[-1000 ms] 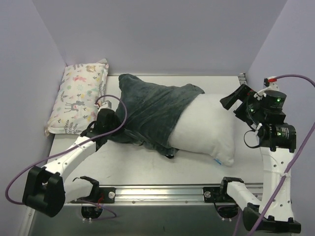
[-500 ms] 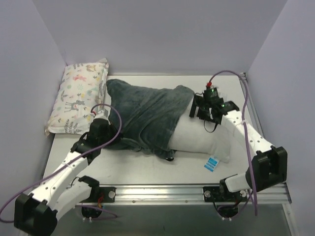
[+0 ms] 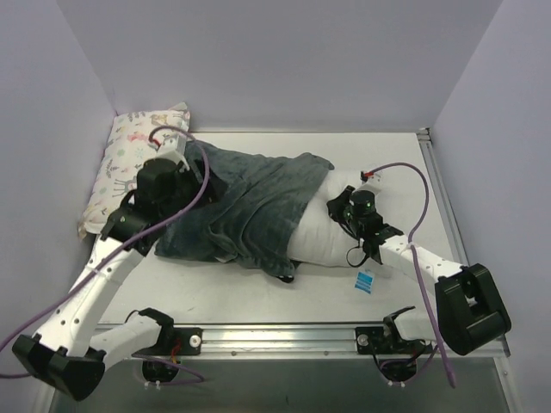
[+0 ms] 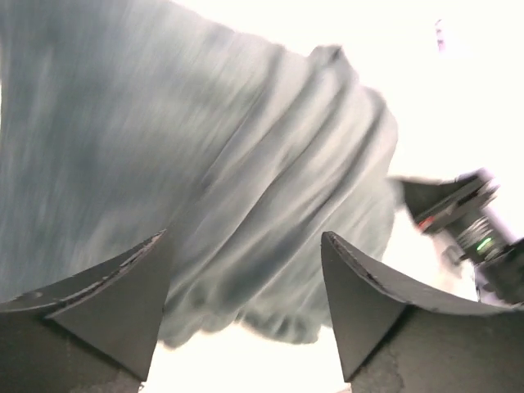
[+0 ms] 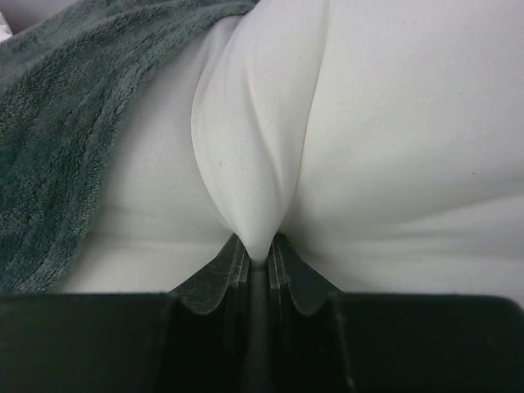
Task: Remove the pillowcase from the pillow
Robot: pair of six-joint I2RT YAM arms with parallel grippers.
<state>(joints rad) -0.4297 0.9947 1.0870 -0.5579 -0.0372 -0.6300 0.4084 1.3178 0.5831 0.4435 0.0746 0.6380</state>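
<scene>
The dark grey-teal pillowcase (image 3: 250,206) lies rumpled across the middle of the table and still covers the left part of the white pillow (image 3: 320,243). My right gripper (image 3: 338,209) is shut on a pinched fold of the bare pillow (image 5: 393,123) just right of the pillowcase's edge (image 5: 65,123). In the right wrist view the gripper (image 5: 258,250) holds a ridge of white cloth between its fingers. My left gripper (image 3: 209,185) hovers open over the pillowcase's left part. In its blurred wrist view (image 4: 244,237) nothing is between the fingers, and the grey folds (image 4: 205,147) lie beyond.
A small pastel animal-print pillow (image 3: 129,163) lies along the left wall at the back. A blue tag (image 3: 365,281) rests on the table by the pillow's near right corner. A metal rail (image 3: 284,335) runs along the near edge, and purple walls close in three sides.
My left gripper has let go of the pillowcase, opened and risen nearly straight up. My right arm came down from the right and shut on a fold of the pillow.
</scene>
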